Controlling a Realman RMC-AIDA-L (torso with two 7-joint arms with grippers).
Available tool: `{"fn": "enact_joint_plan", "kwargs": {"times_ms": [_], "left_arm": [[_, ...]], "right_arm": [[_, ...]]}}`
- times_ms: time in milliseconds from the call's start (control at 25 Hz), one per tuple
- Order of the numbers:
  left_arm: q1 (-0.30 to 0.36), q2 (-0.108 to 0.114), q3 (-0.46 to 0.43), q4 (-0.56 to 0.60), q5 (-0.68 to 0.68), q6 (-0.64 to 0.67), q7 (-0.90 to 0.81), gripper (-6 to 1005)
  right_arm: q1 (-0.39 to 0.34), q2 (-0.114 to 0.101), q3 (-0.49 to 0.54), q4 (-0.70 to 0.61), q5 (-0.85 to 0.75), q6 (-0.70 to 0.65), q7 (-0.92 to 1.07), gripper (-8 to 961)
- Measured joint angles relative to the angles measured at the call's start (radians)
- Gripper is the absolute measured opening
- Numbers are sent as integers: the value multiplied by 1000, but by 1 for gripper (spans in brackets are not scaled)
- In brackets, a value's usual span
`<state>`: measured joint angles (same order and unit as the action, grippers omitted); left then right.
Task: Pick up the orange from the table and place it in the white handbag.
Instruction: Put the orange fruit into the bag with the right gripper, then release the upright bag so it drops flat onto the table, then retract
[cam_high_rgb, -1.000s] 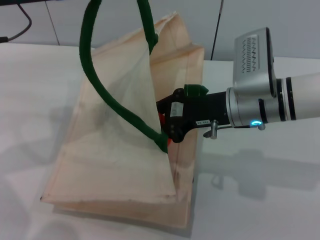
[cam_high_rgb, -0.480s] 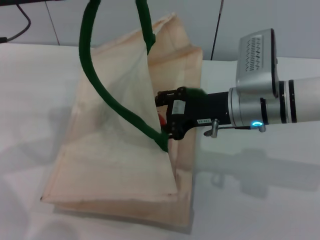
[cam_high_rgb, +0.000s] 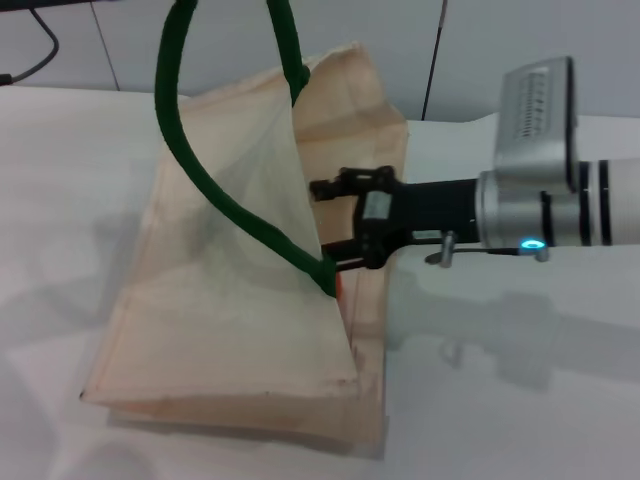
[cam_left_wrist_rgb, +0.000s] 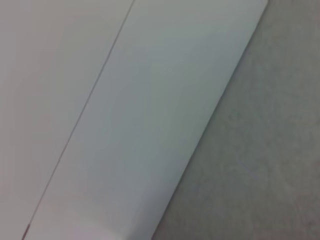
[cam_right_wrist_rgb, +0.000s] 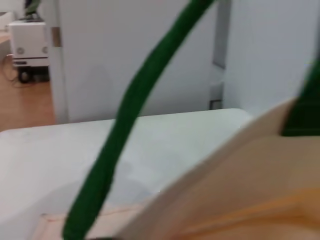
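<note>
The white handbag (cam_high_rgb: 220, 300) lies on the table (cam_high_rgb: 60, 180), its upper side lifted by a green handle (cam_high_rgb: 175, 120) that runs out of the top of the head view. My right gripper (cam_high_rgb: 330, 225) is at the bag's open mouth on the right, with its jaws spread and nothing between them. Of the orange (cam_high_rgb: 338, 285) only a thin red-orange sliver shows, inside the mouth just below the lower finger. The right wrist view shows the green handle (cam_right_wrist_rgb: 125, 125) and the bag's fabric (cam_right_wrist_rgb: 240, 185) close up. My left gripper is out of view.
The right arm's silver wrist (cam_high_rgb: 540, 200) reaches in from the right above the table. A dark cable (cam_high_rgb: 45, 45) lies at the back left. The left wrist view shows only a pale panel (cam_left_wrist_rgb: 125, 125) and grey floor.
My right gripper has opened and drawn back slightly to the right at the bag's mouth. The orange that was between its fingers has dropped lower inside the bag.
</note>
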<state>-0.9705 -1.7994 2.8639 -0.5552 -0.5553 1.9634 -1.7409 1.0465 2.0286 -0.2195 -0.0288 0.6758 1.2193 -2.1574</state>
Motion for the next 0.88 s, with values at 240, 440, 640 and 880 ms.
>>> {"fn": "enact_joint_plan", "kwargs": {"times_ms": [240, 440, 640, 880], "left_arm": [[17, 3, 0, 0, 0, -14, 0, 137], [23, 2, 0, 0, 1, -17, 4, 138], [37, -2, 0, 0, 5, -43, 8, 138], [37, -7, 0, 10, 26, -68, 11, 139]], "right_arm": [[-78, -4, 48, -93, 0, 7, 10, 891], [-163, -10, 153, -208, -1, 54, 14, 890], [-215, -12, 299, -284, -1, 87, 14, 889], [-266, -11, 412, -293, 140, 67, -17, 888]]}}
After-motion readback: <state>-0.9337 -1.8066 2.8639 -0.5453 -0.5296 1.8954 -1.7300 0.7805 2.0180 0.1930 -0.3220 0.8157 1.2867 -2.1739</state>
